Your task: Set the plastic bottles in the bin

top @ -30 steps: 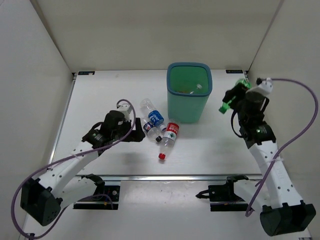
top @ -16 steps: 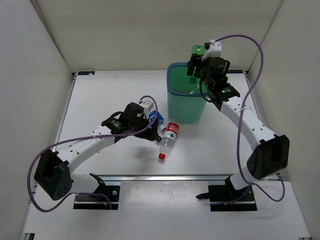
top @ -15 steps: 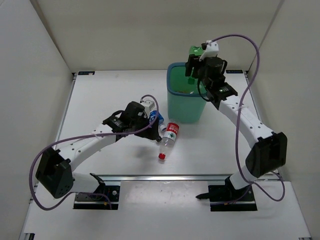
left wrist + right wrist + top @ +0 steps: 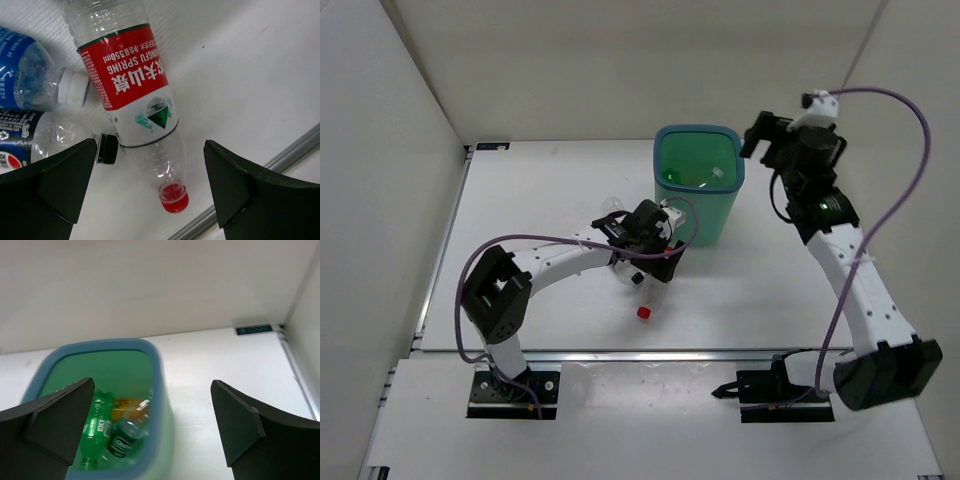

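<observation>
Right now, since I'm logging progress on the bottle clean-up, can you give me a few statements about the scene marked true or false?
1. The left fingers stand open, with the red-label bottle lying between them in the wrist view. True.
2. The right fingers hold a green bottle. False: they are open and empty; the green bottle lies in the bin.
3. The bin has tipped over. False: it stands upright.
4. A blue-label bottle and a dark-label bottle lie on the table beside the red-label one. True.
</observation>
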You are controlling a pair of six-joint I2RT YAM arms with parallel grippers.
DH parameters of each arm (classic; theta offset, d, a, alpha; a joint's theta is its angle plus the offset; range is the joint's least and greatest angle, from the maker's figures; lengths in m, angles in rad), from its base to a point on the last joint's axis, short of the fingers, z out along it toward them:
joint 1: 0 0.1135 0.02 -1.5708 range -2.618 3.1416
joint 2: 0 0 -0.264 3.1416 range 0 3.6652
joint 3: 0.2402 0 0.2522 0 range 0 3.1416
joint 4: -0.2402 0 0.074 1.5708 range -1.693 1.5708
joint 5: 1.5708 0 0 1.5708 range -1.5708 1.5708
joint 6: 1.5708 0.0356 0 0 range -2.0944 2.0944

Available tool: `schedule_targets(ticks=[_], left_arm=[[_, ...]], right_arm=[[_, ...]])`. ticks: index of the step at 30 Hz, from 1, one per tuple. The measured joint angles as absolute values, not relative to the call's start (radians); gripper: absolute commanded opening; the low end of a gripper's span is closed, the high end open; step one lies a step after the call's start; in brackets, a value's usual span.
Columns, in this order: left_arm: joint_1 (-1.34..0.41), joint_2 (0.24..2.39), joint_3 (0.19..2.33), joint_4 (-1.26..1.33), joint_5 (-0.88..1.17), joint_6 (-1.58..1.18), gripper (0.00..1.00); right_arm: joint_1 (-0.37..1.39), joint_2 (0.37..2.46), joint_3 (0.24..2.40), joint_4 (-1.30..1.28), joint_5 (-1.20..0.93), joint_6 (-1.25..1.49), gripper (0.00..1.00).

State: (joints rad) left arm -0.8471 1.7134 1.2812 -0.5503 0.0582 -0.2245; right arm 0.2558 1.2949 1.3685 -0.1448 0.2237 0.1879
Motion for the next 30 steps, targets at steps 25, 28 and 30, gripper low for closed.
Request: schedule_targets(ticks=[25, 28, 30], left_arm=[[-0.963, 1.769, 1.313, -0.665, 0.068, -0.189, 0.48], [-1.018, 1.671, 1.328, -0.715, 0.081, -0.156, 0.48], [-1.047, 1.625, 1.384, -0.742, 0.103, -0.142, 0.48]], right_arm=[[-0.115, 0.867, 0.919, -0.367, 0.113, 0.331, 0.99], [-0.142, 0.844, 0.896, -0.374, 0.113, 0.337, 0.99], [-0.154, 0.828, 0.879, -0.374, 0.113, 0.34, 0.99]])
